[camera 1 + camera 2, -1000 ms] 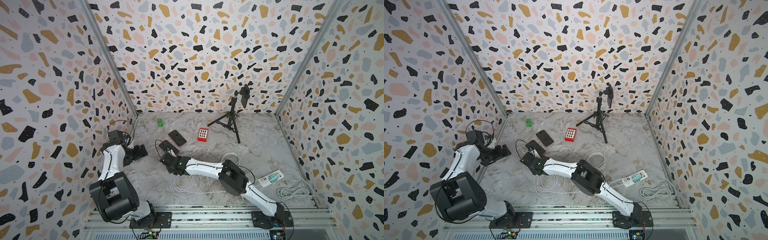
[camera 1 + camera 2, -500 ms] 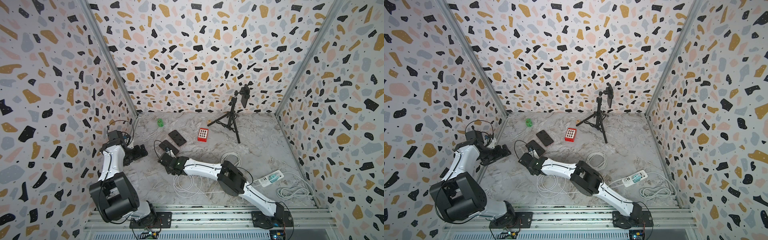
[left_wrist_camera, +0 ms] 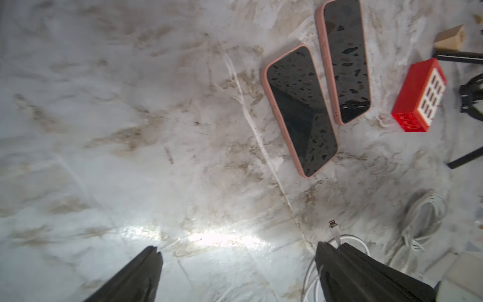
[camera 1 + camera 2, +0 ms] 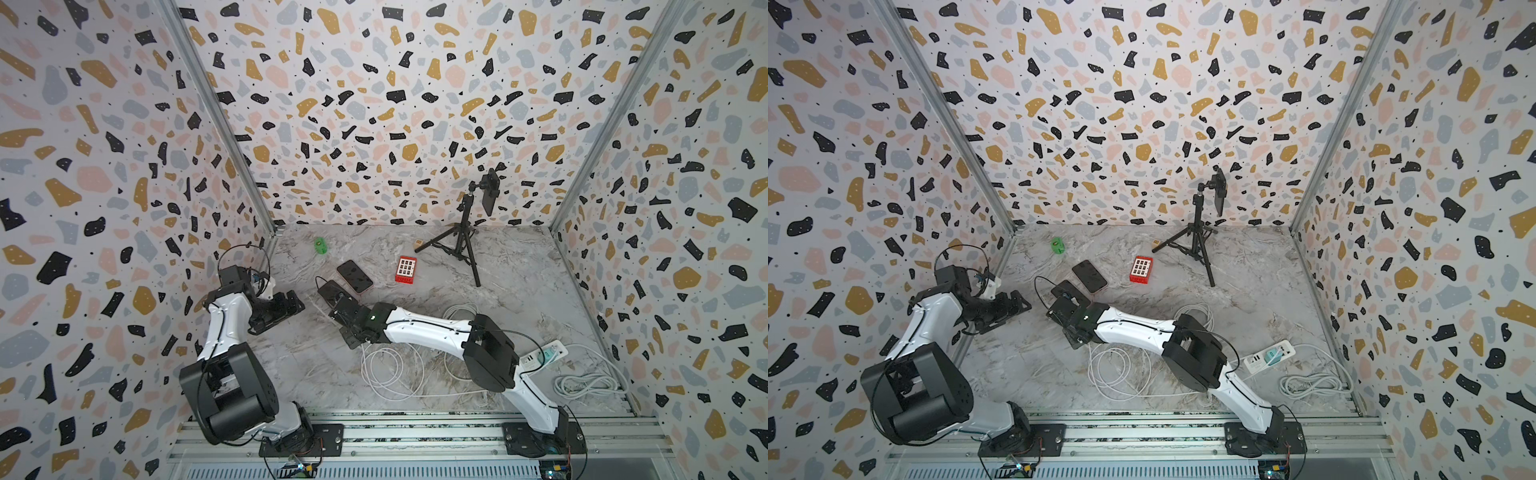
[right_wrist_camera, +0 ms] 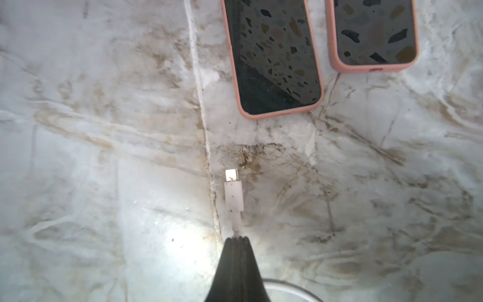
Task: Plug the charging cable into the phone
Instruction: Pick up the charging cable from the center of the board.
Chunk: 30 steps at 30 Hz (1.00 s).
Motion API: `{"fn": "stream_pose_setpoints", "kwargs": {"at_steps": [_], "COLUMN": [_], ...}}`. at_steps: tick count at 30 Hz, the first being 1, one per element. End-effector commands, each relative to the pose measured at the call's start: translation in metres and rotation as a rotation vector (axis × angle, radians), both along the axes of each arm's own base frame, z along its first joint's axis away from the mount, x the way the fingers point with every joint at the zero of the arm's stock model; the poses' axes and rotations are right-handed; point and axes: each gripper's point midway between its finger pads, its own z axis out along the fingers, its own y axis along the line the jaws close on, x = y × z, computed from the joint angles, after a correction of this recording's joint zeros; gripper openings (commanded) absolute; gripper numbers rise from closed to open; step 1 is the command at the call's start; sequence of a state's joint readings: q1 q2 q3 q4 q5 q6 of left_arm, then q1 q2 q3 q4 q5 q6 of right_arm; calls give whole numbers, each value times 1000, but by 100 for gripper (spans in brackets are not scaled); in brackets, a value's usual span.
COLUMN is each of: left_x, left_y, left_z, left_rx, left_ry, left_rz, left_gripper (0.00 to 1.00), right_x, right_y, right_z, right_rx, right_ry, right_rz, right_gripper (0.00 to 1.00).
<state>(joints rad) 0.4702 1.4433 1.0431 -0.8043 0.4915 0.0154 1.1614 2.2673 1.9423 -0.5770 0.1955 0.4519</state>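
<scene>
Right fingers point(image 5: 236, 247) are clamped shut on the white charging cable point(image 5: 236, 222) just behind its plug point(image 5: 233, 192), which sticks straight out ahead of them, low by the bench point(image 5: 104, 157). The nearer phone point(image 5: 274, 57) lies flat ahead, screen up, short end facing the plug. It's offset toward the second phone point(image 5: 373, 31) beside it, and its long axis runs nearly the plug's way, a bit skewed. So I'd guess a small sideways nudge before pushing in. Right arm's clearly the closer one. Left fingers point(image 3: 141, 274) are spread wide, holding nothing, off to the side.
</scene>
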Motion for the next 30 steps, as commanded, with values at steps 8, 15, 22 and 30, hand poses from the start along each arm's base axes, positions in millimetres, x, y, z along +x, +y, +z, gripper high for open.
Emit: {"fn": "stream_pose_setpoints", "kwargs": {"at_steps": [8, 15, 22, 30], "left_x": [3, -7, -10, -18], "left_y": [-79, -117, -136, -152], "left_z": [27, 27, 30, 50], "left_rx": [-303, -391, -439, -579], "left_ry": [-126, -104, -158, -190], "left_rz": [-251, -392, -508, -598], "left_gripper": [85, 73, 56, 51], "right_x": [0, -3, -8, -17], "right_y": [-2, -5, -8, -6], "right_z": [38, 57, 81, 104], "right_rx": [101, 211, 328, 425], "right_ry": [-79, -138, -183, -202], "right_rz": [268, 312, 333, 363], "right_gripper": [0, 0, 0, 0]}}
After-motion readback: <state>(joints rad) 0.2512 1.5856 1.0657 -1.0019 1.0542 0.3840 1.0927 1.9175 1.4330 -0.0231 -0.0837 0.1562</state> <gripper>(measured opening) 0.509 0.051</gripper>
